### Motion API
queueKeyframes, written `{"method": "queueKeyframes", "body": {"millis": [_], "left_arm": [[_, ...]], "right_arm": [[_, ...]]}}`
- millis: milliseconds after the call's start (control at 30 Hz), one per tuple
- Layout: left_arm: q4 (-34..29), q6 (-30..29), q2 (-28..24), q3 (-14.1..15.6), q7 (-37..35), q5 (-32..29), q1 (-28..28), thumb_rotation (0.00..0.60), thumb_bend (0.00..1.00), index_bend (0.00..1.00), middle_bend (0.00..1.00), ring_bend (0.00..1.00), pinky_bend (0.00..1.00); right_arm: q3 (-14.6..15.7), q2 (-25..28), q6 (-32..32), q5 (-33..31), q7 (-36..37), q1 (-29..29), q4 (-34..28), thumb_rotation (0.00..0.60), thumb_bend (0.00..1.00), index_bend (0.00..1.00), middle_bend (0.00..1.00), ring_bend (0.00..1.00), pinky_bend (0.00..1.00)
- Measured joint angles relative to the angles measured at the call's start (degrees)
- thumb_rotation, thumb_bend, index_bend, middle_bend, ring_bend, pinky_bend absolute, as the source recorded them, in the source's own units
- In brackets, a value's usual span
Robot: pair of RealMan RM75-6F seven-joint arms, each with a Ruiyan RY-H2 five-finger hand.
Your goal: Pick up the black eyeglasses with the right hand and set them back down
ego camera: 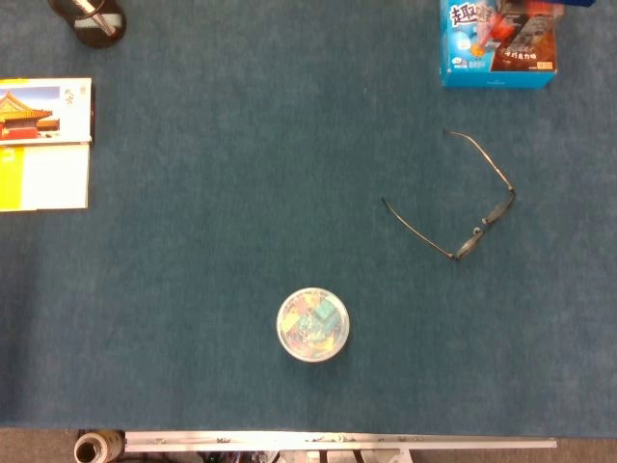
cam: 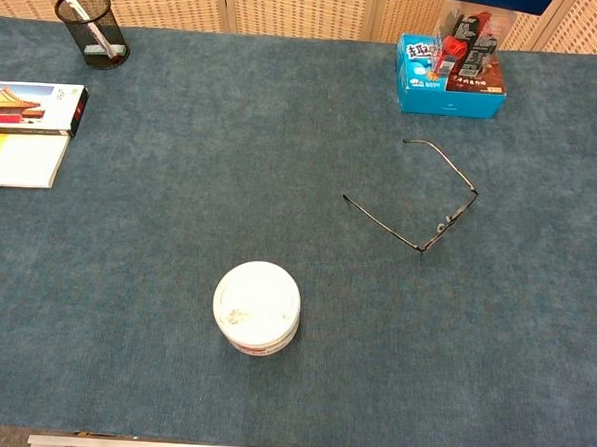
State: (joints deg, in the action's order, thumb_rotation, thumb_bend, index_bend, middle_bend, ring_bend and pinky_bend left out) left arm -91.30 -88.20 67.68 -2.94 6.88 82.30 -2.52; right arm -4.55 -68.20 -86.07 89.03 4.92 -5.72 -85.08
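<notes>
The black eyeglasses (ego camera: 485, 220) lie on the blue cloth right of centre, temples unfolded and pointing away toward the upper left. In the chest view the eyeglasses (cam: 449, 223) sit in the same spot, lenses toward the lower right. Neither hand appears in the head view or the chest view.
A round white tub (ego camera: 312, 325) (cam: 257, 306) stands near the front centre. A blue box (ego camera: 499, 43) (cam: 450, 76) sits at the far right. A book (ego camera: 43, 143) (cam: 25, 134) lies at the left edge, with a mesh pen holder (cam: 92, 28) behind it.
</notes>
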Motion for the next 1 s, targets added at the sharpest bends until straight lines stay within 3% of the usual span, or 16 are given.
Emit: {"method": "queueKeyframes", "body": {"millis": [767,1000], "left_arm": [[0.0,0.1,0.7,0.4,0.6,1.0,0.3,0.6,0.51,0.31,0.43,0.36,0.56],[1.7,0.2,1.3,0.4,-1.0,0.6,0.7,0.6,0.51,0.31,0.43,0.36,0.56]], "right_arm": [[0.5,2.1,0.4,2.8,0.3,-1.8,-1.6,0.6,0.7,0.52,0.46,0.35,0.44],[0.6,3.2,3.7,3.8,-1.5,-4.3,-3.4,0.6,0.83,0.52,0.45,0.33,0.44]]}}
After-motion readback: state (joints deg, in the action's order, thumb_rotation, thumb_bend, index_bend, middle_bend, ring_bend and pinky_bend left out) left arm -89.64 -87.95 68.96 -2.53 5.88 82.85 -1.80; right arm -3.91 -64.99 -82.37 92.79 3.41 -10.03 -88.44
